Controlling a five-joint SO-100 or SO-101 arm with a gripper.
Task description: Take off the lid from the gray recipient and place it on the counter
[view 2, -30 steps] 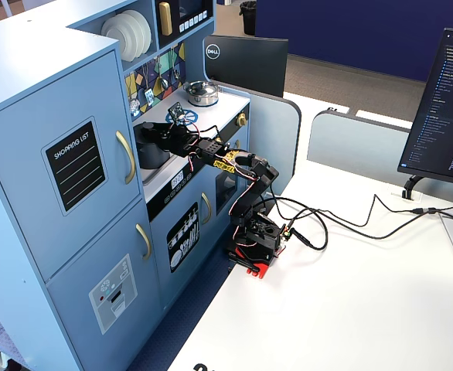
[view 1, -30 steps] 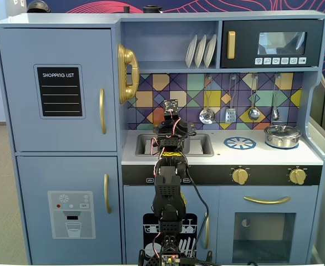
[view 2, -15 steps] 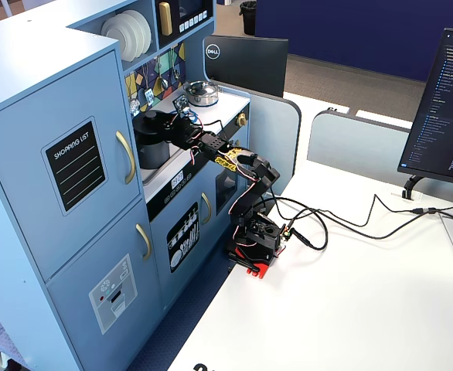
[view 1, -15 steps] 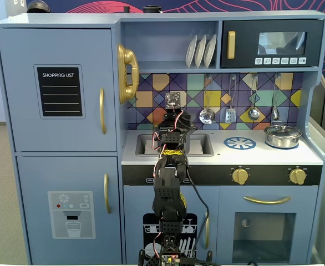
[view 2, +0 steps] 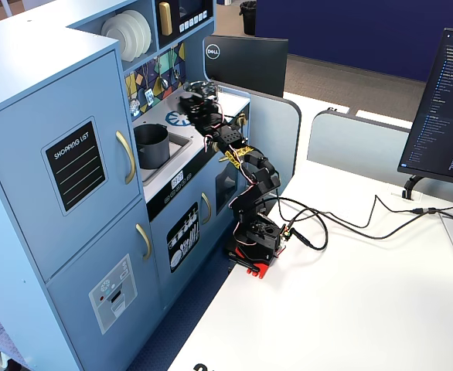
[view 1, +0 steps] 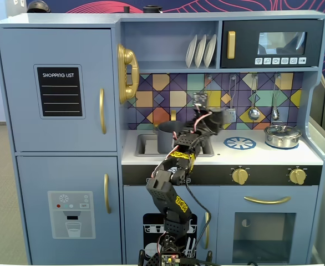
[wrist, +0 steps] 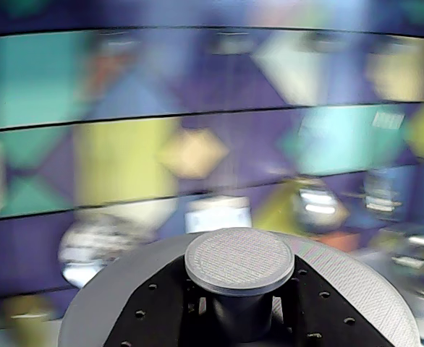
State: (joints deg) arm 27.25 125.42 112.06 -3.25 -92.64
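"SHOPPING LIST" chalkboard (view 1: 60, 92); "DELL" monitor (view 2: 246, 63)

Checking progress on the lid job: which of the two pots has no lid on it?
The matte dark gray cylindrical pot in the sink: its top is open. The shiny steel pot, right of the printed burner, has its lid on. The gray lid is in the gripper.

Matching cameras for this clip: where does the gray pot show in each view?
A fixed view: pot near the centre, in the sink.
Wrist view: not in it; the lid fills the bottom.
A fixed view: pot upper left, in the sink.
Shared landmark: the coloured tile wall, in all three.
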